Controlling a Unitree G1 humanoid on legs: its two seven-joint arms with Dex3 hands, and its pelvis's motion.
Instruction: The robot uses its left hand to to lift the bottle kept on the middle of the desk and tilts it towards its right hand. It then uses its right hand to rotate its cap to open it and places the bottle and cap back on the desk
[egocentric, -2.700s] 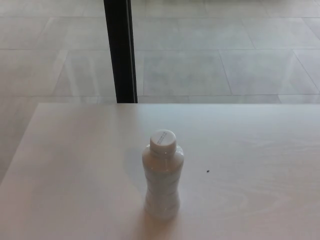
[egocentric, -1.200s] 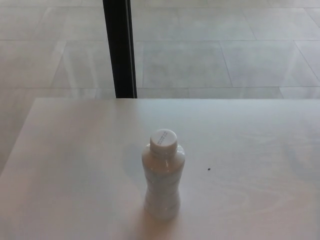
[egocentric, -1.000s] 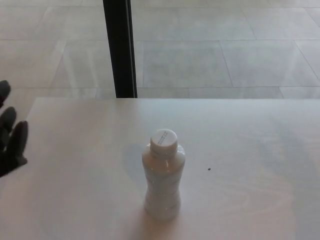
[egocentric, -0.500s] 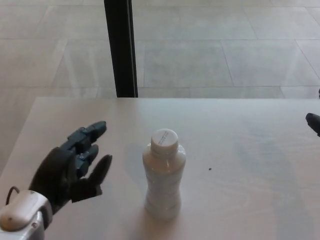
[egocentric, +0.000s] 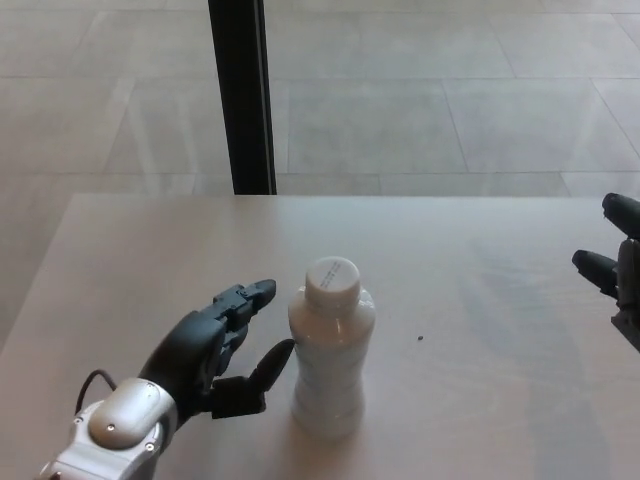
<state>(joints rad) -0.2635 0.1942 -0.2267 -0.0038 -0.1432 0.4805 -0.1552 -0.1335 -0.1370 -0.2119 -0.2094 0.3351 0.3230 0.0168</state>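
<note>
One pale wooden table carrying one white ribbed plastic bottle upright at centre, one white round cap on it; left robot hand spread empty just beside bottle; right robot hand at edge, grip unclear.

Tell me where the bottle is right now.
In the head view the bottle stands upright near the middle of the desk, just right of the open left robot hand, with a small dark speck to its right.
</note>
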